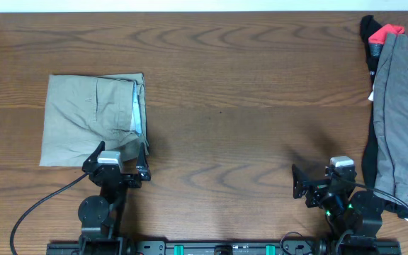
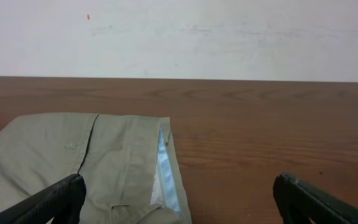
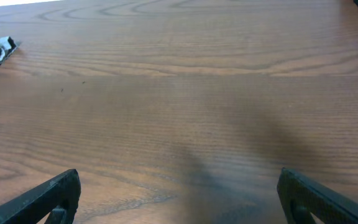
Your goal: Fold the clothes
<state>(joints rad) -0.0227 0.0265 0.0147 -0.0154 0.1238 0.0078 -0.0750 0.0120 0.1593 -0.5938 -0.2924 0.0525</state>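
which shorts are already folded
The khaki shorts at left, a neat square in front of the left gripper; the grey shorts lie spread out at the right edge.

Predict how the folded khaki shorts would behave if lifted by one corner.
Likely floppy: the folded khaki shorts are thin, softly creased cloth. Layers would probably fall open, as the pale lining peeks out at one edge.

Folded khaki shorts (image 1: 91, 120) left on wooden table (image 1: 246, 106), grey shorts (image 1: 406, 106) heaped at right edge
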